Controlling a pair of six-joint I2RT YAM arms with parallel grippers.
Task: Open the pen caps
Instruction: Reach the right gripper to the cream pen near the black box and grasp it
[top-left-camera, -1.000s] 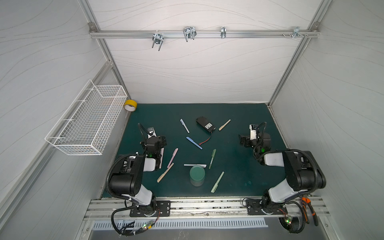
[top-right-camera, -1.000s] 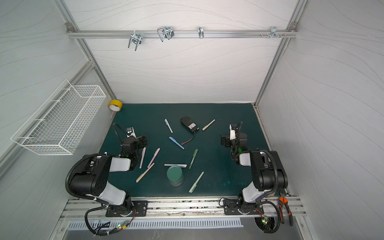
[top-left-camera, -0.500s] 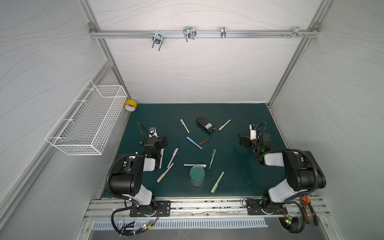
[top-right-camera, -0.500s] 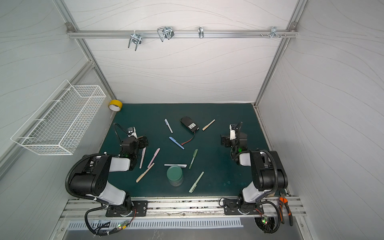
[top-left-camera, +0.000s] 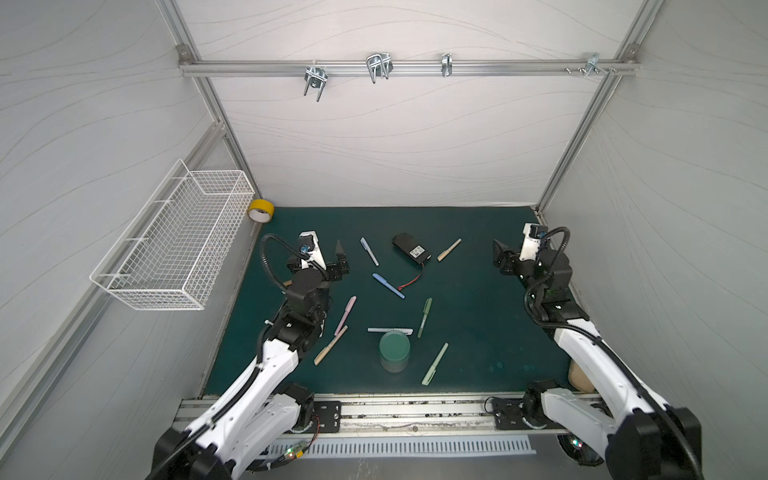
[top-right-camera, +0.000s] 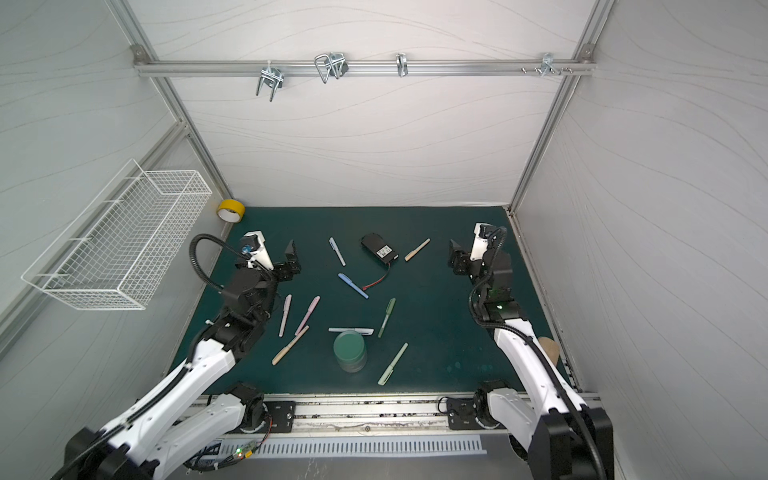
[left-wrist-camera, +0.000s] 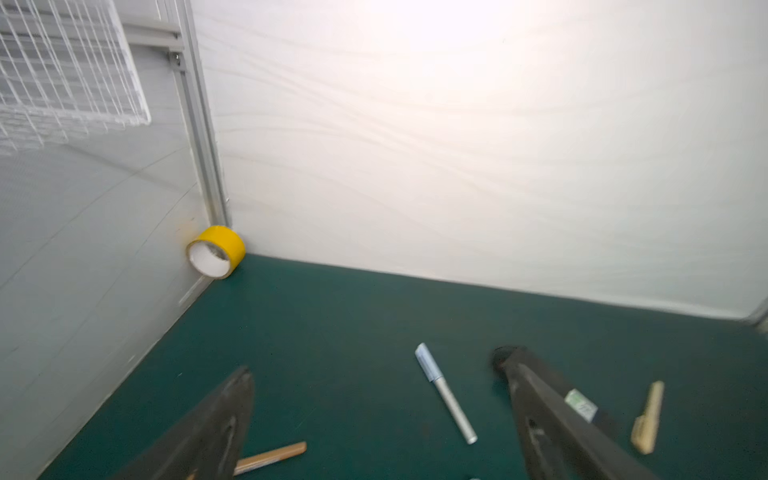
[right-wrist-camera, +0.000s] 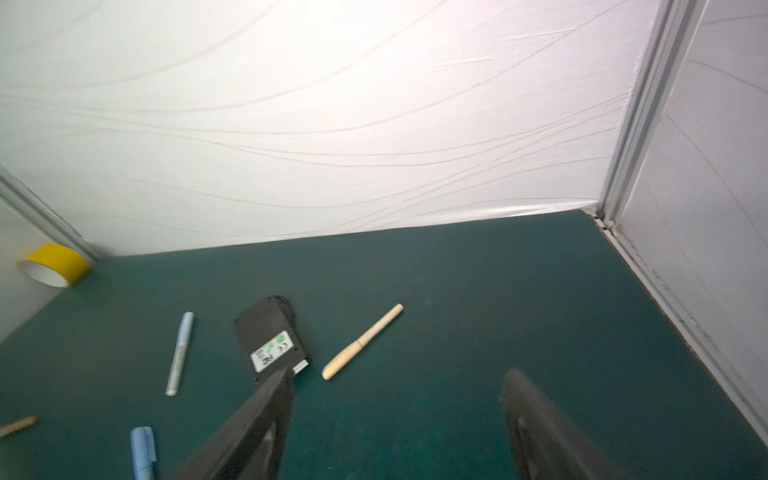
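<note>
Several capped pastel pens lie scattered on the green mat (top-left-camera: 478, 316). A pale blue pen (top-left-camera: 369, 251) lies just right of my left gripper (top-left-camera: 320, 259), and its cap (left-wrist-camera: 428, 361) shows between the spread fingers. That gripper (left-wrist-camera: 376, 361) is open and empty above the mat, with a brown pen (left-wrist-camera: 270, 457) below it. My right gripper (right-wrist-camera: 400, 373) is also open and empty above bare mat at the right (top-left-camera: 519, 251). A tan pen (right-wrist-camera: 361, 340) lies ahead of it on its left. Blue (top-left-camera: 388, 285), dark green (top-left-camera: 424, 317), pink (top-left-camera: 345, 314) and light green (top-left-camera: 435, 363) pens lie mid-mat.
A black battery pack (top-left-camera: 411, 249) with a red wire lies at the back centre. A green cylinder (top-left-camera: 394, 350) stands near the front, touching a pale pen (top-left-camera: 390, 330). Yellow tape (top-left-camera: 261, 210) sits in the back left corner. A wire basket (top-left-camera: 174, 245) hangs on the left wall.
Both grippers have shifted a little toward the back wall. The pens, battery pack and cylinder have not moved.
</note>
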